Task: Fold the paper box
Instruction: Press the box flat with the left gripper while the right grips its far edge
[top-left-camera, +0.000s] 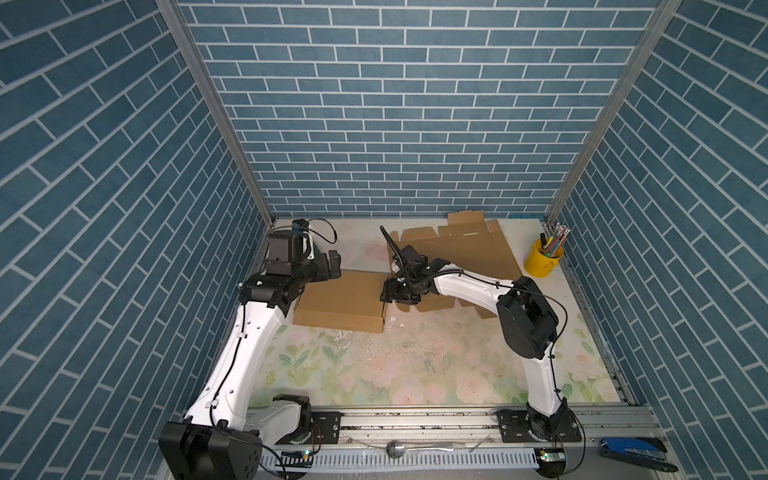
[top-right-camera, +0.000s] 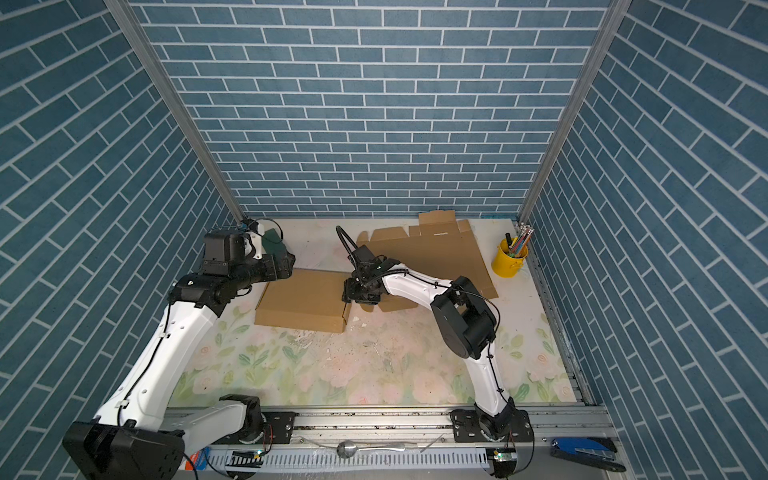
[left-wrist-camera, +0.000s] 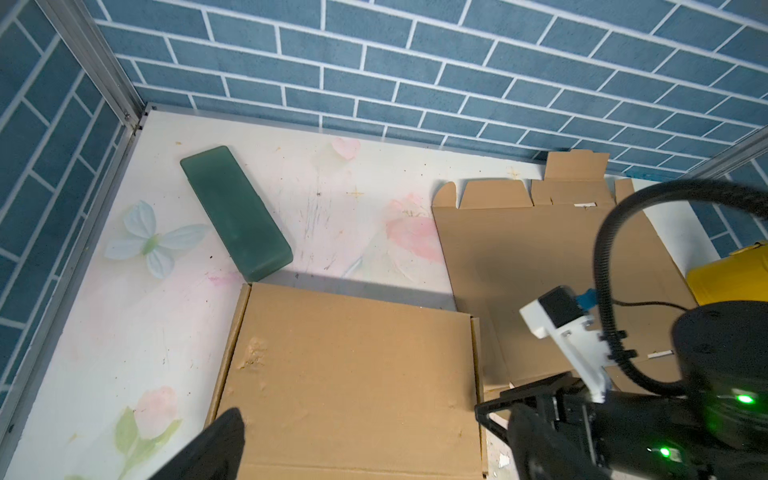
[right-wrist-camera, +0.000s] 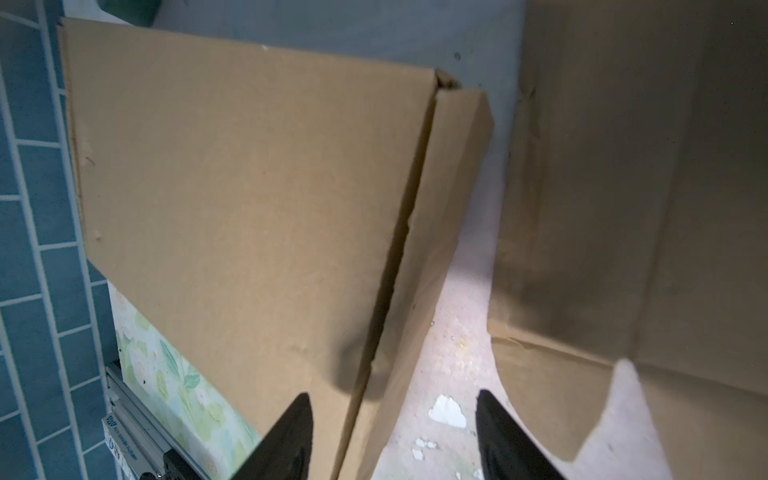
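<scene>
Paper box (top-left-camera: 338, 301) has the closest stuff well out in front of it: a spoon (top-left-camera: 395, 449) lying by the metal rail (top-left-camera: 415, 417), and off to the front right a blue-handled tool (top-left-camera: 631, 449). The box itself sits flat on the flowery table (top-left-camera: 395, 374), left of the middle in both top views, folded up with the lid panel down. In the right wrist view there's a thin gap between the lid and the side wall along the box's right edge.

Right gripper (top-left-camera: 387, 293) is down low at that right edge. Its fingers (right-wrist-camera: 291, 440) are apart with nothing pinched. One hangs over the lid and the other over bare table just beside the box, so the side wall runs between them. Left gripper (top-left-camera: 332, 266) is over the box's far left corner, jaws spread wide and holding nothing. Only one finger (left-wrist-camera: 216, 449) shows clearly in the left wrist view, above the lid.

Behind and to the right of the box lies a flat cardboard sheet (top-left-camera: 469, 253), with a flap bent up at its back edge. Just behind the box's far left corner there's a dark green block (left-wrist-camera: 237, 212) lying at an angle, close but apart. Well right of the box, past the sheet, a yellow cup (top-left-camera: 540, 259) holds pens. Behind it all is the blue brick wall (top-left-camera: 395, 124).
</scene>
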